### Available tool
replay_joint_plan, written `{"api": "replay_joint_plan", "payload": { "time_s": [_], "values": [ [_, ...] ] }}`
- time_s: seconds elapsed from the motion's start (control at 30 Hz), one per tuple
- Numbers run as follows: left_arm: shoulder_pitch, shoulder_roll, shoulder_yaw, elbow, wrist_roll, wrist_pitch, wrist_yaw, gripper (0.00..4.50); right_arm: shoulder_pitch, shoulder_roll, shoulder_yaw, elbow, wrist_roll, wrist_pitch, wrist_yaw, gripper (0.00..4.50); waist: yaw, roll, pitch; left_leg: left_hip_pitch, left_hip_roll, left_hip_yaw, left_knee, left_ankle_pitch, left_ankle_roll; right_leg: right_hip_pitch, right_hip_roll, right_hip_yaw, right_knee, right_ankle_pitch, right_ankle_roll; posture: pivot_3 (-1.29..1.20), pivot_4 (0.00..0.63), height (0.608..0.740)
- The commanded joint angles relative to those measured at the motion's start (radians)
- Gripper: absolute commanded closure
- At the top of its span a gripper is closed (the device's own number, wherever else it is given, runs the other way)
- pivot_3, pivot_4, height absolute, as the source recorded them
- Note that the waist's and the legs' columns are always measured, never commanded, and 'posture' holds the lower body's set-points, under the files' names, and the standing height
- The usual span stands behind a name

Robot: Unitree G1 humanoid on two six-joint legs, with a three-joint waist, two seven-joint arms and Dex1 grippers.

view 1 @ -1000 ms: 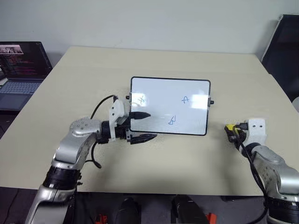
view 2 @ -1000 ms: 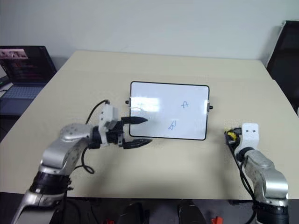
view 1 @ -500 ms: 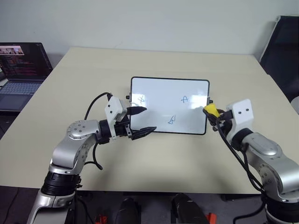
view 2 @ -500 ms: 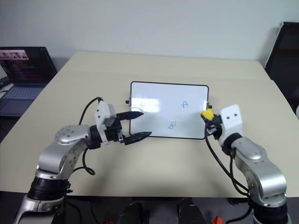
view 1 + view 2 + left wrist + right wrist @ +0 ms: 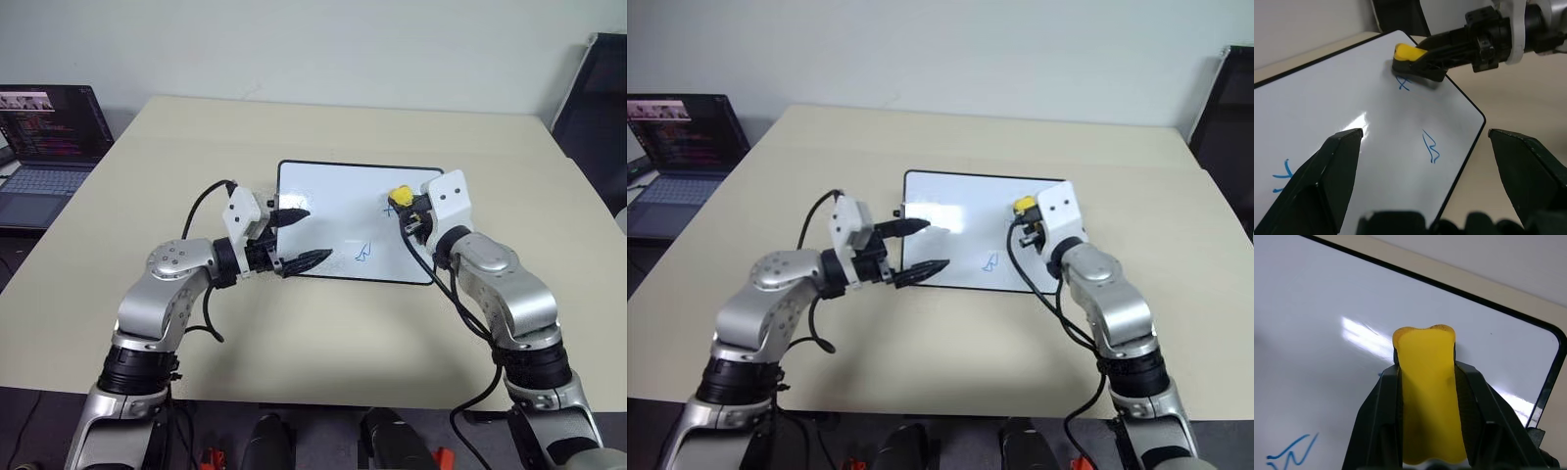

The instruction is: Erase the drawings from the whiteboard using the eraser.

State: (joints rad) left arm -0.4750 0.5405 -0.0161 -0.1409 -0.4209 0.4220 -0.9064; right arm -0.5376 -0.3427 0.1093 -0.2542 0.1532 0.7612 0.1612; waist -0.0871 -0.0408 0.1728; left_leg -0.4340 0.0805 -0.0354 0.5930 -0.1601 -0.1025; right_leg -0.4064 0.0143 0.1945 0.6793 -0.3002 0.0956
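Right hand (image 5: 404,208) is swinging in from the desk's right edge, now pinching the eraser (image 5: 399,196) over the whiteboard (image 5: 333,211) mid-desk (image 5: 294,137). Left hand (image 5: 299,237) is hovering spread. Laptop (image 5: 44,132) is sitting beside the desk's left edge, wall behind.

Both arms reach forward, elbows bent, wrists angled inward toward each other. The left gripper (image 5: 297,237) points level with its two black fingers spread wide apart. The right gripper (image 5: 404,205) is clamped tight on the eraser (image 5: 399,196)
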Motion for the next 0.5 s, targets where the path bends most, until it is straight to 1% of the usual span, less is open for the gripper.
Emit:
{"api": "replay_joint_plan", "payload": {
  "time_s": [0.03,0.13,0.23,0.5],
  "values": [
    [-0.029,-0.008,0.004,0.01,0.01,-0.031,0.006,0.0,0.022,-0.018,0.047,-0.005,-0.039,-0.024,0.041,3.38,0.0,0.0,0.0,0.0,0.0,0.0,0.0,0.0,0.0,0.0,0.0,0.0,0.0,0.0,0.0,0.0,0.15,0.74],
    [-0.032,-0.005,0.009,0.025,0.017,-0.041,0.009,0.0,0.077,-0.063,0.113,-0.049,-0.049,0.015,0.109,3.38,-0.001,0.0,0.0,0.0,0.0,-0.001,0.0,0.0,0.0,0.0,0.0,-0.001,0.0,0.0,0.0,0.0,0.15,0.74],
    [-0.035,0.001,0.011,0.05,0.035,-0.054,0.01,0.0,0.096,-0.087,0.136,-0.07,-0.074,0.019,0.131,3.38,-0.003,0.0,0.0,0.001,0.0,-0.002,0.001,0.0,0.0,0.001,0.0,-0.001,0.0,0.0,0.0,0.0,0.15,0.74],
    [-0.04,0.016,0.02,0.079,0.047,-0.067,-0.006,0.0,0.012,-0.063,0.047,0.022,-0.167,-0.053,0.016,3.38,-0.002,0.0,0.0,0.001,0.0,-0.002,0.008,0.002,0.002,0.002,0.0,0.0,0.001,0.002,-0.004,0.0,0.15,0.74]
  ]
}}
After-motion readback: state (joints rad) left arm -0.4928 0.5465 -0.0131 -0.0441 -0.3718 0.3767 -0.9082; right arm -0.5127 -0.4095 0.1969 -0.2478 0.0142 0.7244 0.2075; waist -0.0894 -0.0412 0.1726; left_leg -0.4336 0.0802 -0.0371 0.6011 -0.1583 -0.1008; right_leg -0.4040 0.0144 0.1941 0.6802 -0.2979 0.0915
